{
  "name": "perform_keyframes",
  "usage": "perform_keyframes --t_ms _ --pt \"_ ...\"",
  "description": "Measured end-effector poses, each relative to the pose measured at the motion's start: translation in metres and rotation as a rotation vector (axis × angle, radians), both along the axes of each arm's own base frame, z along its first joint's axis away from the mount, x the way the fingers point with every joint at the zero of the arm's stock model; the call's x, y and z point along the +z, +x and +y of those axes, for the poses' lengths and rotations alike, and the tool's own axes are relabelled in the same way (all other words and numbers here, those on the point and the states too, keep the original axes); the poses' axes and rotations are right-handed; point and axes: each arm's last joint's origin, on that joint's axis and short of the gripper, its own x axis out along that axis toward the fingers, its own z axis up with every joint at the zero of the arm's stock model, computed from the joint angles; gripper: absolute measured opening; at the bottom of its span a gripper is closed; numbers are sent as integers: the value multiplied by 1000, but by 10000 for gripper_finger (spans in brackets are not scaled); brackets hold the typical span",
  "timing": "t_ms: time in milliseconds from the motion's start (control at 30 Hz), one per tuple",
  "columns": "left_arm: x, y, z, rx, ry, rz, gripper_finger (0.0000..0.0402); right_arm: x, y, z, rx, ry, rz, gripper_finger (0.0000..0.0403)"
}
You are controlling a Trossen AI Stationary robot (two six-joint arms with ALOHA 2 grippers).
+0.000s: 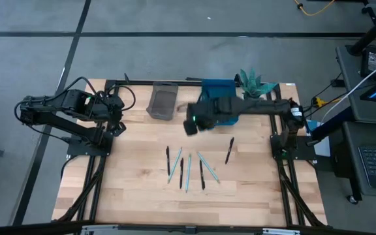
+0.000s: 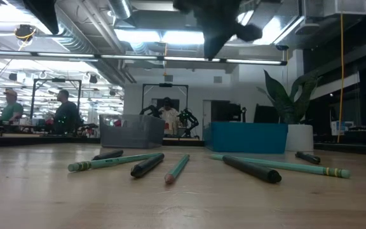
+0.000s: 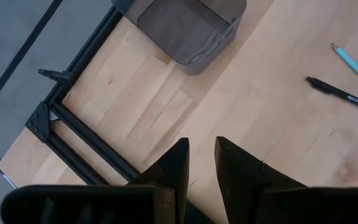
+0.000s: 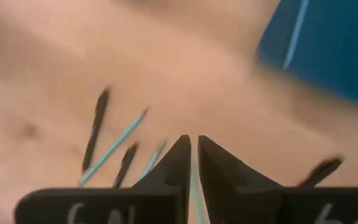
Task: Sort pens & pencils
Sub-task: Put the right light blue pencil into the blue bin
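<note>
Several black pens [image 1: 181, 172] and teal pencils [image 1: 188, 173] lie flat in a loose row on the wooden table, with one black pen [image 1: 230, 150] apart to the right. The low view shows them lying side by side: a pencil [image 2: 116, 161] and a pen [image 2: 253, 170]. My right gripper [image 1: 190, 126] [image 4: 193, 140] hovers above the table between the row and the bins, shut and empty. A teal pencil [image 4: 295, 31] lies inside the blue bin [image 4: 328, 50]. My left gripper [image 1: 117, 125] [image 3: 202, 143] waits over the table's left edge, its fingers a narrow gap apart, holding nothing.
A grey bin [image 1: 163, 101] and the blue bin [image 1: 217, 87] stand at the far edge, and a potted plant [image 1: 256, 83] stands to the right of them. Bare wood lies near and left of the row. The table's metal frame [image 3: 73, 121] runs beneath my left gripper.
</note>
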Motion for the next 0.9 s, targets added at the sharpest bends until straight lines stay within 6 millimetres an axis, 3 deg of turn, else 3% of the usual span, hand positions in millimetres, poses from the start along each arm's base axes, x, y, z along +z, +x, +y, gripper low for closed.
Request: perform_keyframes --t_ms 200,367,633,900 --pt "0 0 0 0 -5 0 73 -2 -5 60 13 50 -1 32" --pt "0 0 0 0 -6 0 73 -5 -13 91 4 80 27 32" --pt "0 0 0 1 -6 -1 73 -17 -19 102 -6 93 150 32" --pt "0 0 0 -2 -18 0 73 -17 -19 106 48 66 144 32"
